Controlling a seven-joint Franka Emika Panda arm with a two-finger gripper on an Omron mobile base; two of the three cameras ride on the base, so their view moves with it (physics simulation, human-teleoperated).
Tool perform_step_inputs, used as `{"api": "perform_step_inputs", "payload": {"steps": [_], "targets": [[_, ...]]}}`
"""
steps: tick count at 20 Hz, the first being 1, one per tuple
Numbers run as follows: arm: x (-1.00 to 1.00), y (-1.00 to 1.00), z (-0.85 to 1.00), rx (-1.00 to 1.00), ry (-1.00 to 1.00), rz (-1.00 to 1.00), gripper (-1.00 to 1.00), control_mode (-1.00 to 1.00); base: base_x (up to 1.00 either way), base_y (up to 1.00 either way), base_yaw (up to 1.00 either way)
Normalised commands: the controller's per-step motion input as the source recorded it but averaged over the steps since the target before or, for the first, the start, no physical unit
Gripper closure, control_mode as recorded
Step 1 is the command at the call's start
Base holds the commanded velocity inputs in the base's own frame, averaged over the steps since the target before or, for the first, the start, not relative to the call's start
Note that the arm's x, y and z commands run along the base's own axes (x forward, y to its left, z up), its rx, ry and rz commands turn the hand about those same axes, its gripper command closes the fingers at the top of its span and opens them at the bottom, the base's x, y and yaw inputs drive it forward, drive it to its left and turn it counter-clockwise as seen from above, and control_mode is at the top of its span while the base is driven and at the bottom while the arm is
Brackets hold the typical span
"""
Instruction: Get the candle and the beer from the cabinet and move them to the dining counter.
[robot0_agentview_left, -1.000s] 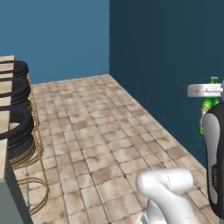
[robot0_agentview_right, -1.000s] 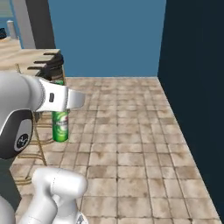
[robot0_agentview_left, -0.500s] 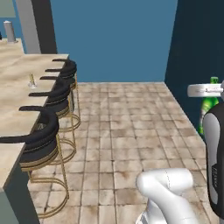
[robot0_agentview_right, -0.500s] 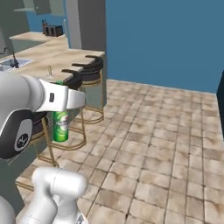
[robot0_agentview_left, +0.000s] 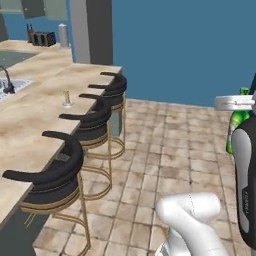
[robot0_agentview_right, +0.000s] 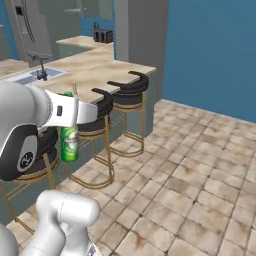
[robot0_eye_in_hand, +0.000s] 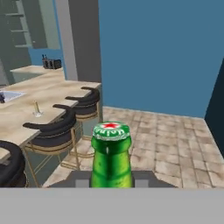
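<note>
The beer (robot0_agentview_right: 69, 142), a slim green bottle with a red-and-white label, hangs upright from my gripper (robot0_agentview_right: 71, 111), which is shut on its neck. The beer (robot0_agentview_left: 237, 125) hangs over the tiled floor, to the right of the stools. In the hand view its red-star cap (robot0_eye_in_hand: 110, 130) sits right in front of the gripper (robot0_eye_in_hand: 111, 180). The candle (robot0_agentview_left: 66, 98), a short pale stick in a small dish, stands on the dining counter (robot0_agentview_left: 30, 130); the candle (robot0_eye_in_hand: 36, 109) is well left of the bottle. Grey-green upper doors (robot0_agentview_left: 45, 7) at the far back may be the cabinet.
Three black-backed stools (robot0_agentview_left: 95, 122) on gold legs line the counter's near side between me and the top. A steel sink with a black faucet (robot0_agentview_left: 6, 82) is set further left. A grey pillar (robot0_agentview_left: 92, 30) ends the counter, and tiled floor (robot0_agentview_left: 170, 145) stretches right to a blue wall.
The whole view has swung from the floor and blue wall onto the dining counter and stools: the base has turned. The beer stays in the gripper, unchanged.
</note>
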Motion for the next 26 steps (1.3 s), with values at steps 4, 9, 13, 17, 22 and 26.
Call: {"api": "perform_step_inputs", "payload": {"steps": [4,9,13,17,22,26], "targets": [[0.0,0.0,0.0,0.0,0.0,0.0,1.0,1.0,0.72,-0.54,0.39],[0.0,0.0,0.0,0.0,0.0,0.0,1.0,1.0,0.56,-0.51,0.35],[0.0,0.0,0.0,0.0,0.0,0.0,1.0,1.0,0.6,-0.53,0.44],[0.0,0.0,0.0,0.0,0.0,0.0,1.0,1.0,0.5,-0.55,0.53],[0.0,0.0,0.0,0.0,0.0,0.0,1.0,1.0,0.19,-0.32,0.71],[0.0,0.0,0.0,0.0,0.0,0.0,1.0,1.0,0.31,-0.51,0.66]]}}
